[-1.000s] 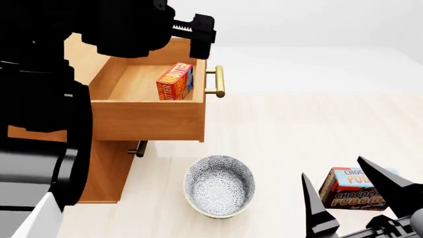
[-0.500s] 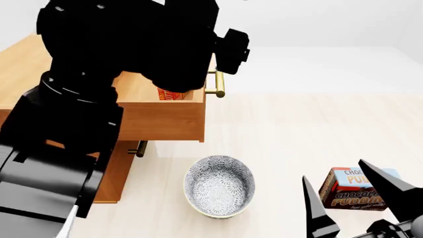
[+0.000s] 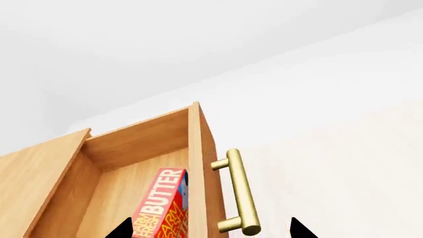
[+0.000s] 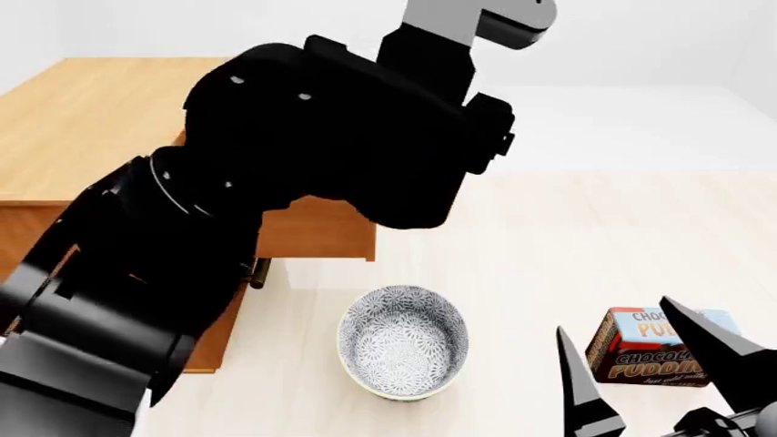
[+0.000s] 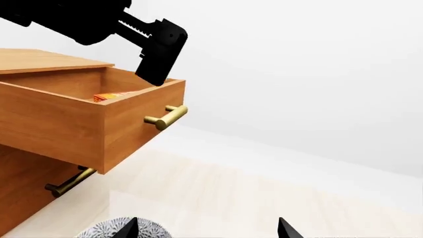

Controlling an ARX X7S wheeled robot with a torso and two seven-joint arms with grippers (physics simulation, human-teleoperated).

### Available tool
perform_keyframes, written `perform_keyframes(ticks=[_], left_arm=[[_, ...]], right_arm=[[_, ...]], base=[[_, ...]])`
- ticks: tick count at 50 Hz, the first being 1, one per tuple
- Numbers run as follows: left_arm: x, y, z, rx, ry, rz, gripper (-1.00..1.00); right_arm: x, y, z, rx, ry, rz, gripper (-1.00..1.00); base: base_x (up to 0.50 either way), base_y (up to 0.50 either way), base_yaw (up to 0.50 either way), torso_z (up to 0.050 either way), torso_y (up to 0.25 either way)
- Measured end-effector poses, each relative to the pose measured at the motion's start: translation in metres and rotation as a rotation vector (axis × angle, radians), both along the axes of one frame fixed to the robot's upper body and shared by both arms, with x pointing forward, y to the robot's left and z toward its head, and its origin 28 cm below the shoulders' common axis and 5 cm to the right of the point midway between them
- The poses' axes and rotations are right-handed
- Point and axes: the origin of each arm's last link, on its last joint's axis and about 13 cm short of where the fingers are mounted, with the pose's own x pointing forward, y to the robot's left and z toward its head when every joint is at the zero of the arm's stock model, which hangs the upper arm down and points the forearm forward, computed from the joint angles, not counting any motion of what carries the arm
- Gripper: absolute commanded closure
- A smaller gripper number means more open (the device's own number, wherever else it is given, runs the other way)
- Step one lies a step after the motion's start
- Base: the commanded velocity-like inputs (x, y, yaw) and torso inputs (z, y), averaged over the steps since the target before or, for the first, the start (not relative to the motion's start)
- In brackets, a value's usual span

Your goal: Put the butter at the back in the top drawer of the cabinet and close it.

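Butter standing inside the pulled-out top drawer, left arm above it.

The butter [image 3: 162, 206] stands on edge in the top drawer [image 5: 126, 116], close behind the drawer's front panel and its brass handle [image 3: 237, 192]; the drawer juts out from the cabinet [image 4: 85, 118], above a lower drawer handle [image 5: 69, 181]. The left gripper [image 3: 208, 229] hangs above the drawer front, its two dark tips spread wide and holding nothing. In the head view the left arm hides the drawer's inside, so the carton's exact place there is hard to judge. The right gripper [image 4: 643, 364] is parted too, empty, near the patterned bowl [image 4: 402, 341] and the chocolate pudding box [image 4: 643, 350].
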Motion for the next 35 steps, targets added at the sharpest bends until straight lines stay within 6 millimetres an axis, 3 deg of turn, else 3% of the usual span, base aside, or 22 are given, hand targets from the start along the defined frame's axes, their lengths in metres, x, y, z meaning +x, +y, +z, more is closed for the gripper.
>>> perform_keyframes(ticks=[35], left_arm=[[-0.001,-0.032,-0.029,0.054,0.025,-0.017,-1.0]], right_arm=[[0.003,-0.02,-0.028,0.009,0.012,-0.014,-1.0]], base=[[0.0,0.0,0.0,0.0,0.0]])
